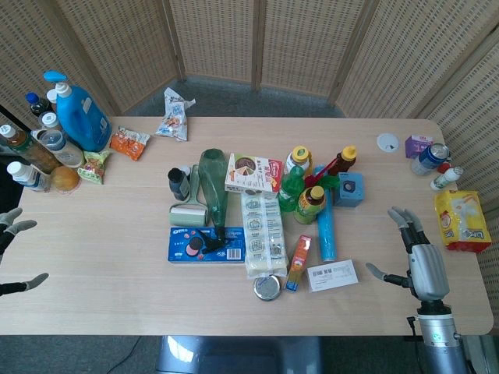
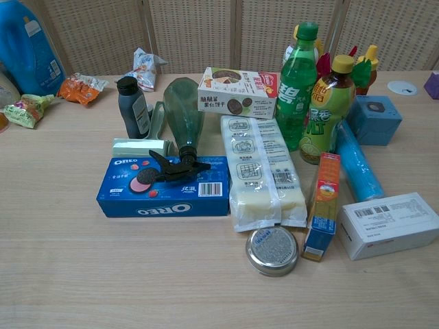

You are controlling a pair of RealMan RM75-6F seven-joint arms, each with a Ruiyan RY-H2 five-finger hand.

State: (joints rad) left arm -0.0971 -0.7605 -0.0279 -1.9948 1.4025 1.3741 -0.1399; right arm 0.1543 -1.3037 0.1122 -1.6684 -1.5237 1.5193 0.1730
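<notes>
Right robot hand (image 1: 421, 263) spread, empty, near white box (image 1: 332, 274), left robot hand (image 1: 12, 249) spread at table (image 1: 101, 280) edge

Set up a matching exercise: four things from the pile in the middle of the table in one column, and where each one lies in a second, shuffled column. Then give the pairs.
Things:
1. Oreo box
2. round tin
3. white carton
4. blue speaker box

Places:
A. at the far right of the pile, behind the blue roll
B. under the nozzle of the green spray bottle
C. at the near right, beside the slim orange box
D. nearest the front edge, before the pack of white blocks

Pairs: 1-B, 2-D, 3-C, 4-A
</notes>
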